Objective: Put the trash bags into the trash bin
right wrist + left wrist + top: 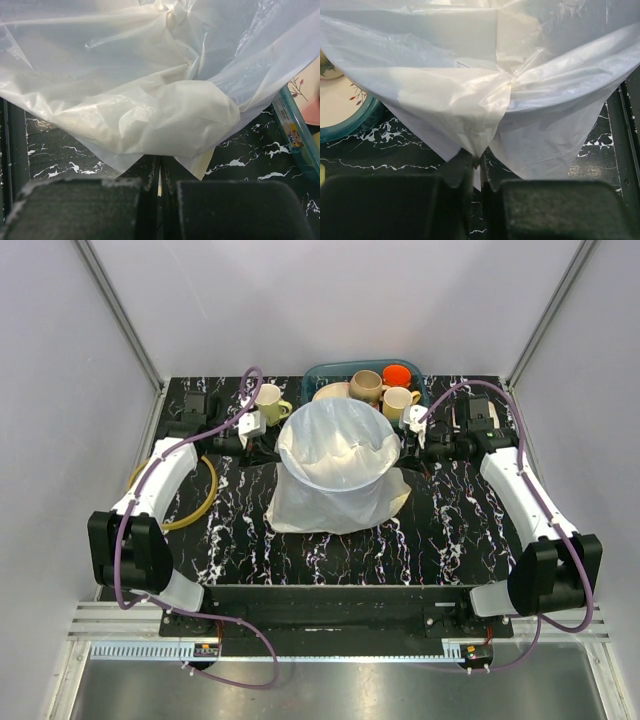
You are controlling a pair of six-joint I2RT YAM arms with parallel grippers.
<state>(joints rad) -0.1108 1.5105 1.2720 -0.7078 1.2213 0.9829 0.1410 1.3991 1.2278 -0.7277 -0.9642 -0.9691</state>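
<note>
We've got the big trash bag [335,468] standing mid-table, mouth spread in a round ring and skirt hanging down to the black marbled tabletop [455,530], just in front of the teal dish basket [322,369]. The left gripper [479,167] is pinched narrow on a fold of film at the bag's left side. The right gripper [160,172] is clamped on the film opposite. The trash bin's probably underneath, but we can't see it. We'd call it about halfway, since all that loose film is outside.
</note>
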